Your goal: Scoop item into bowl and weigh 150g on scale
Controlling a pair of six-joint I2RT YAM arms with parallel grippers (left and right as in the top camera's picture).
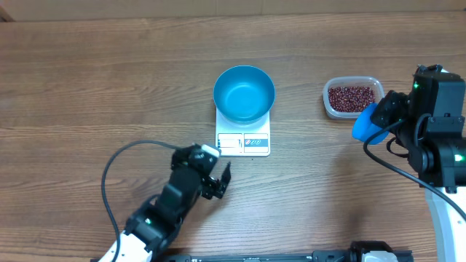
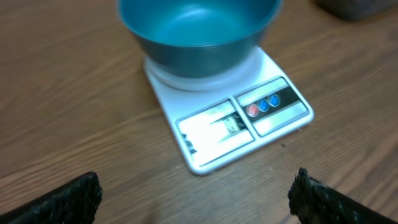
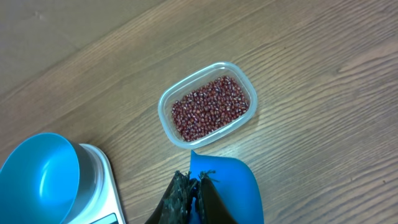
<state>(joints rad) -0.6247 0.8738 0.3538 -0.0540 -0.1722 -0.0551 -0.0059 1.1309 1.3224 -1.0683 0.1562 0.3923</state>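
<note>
overhead: the bright blue bowl (image 1: 244,94) sits on the white kitchen scale (image 1: 243,144) at mid-table (image 1: 87,87), and the bowl is empty. the red-brown beans (image 1: 352,97) all lie in a clear plastic tub (image 1: 327,103) at 3 o'clock of the bowl, well apart from it. the right jaws, at 5 o'clock of the tub, are clamped on a blue scoop (image 1: 366,124). the left jaws, at 7 o'clock of the scale, are spread wide and hold nothing.

left wrist: the fingertips (image 2: 65,200) stand far apart at the lower corners. the scale display near the middle of the view is unreadable.

right wrist: the jaws are pressed together on the scoop's rear part. its cup is at 6 o'clock of the tub, with no beans seen in it.

risks, as judged:
- nothing steadies the tub, so a digging push may slide or tip it.
- the narrow hold may let the scoop twist and shed beans in transit.
- a heavy pour may overshoot the target or shove the bowl off the scale.
</note>
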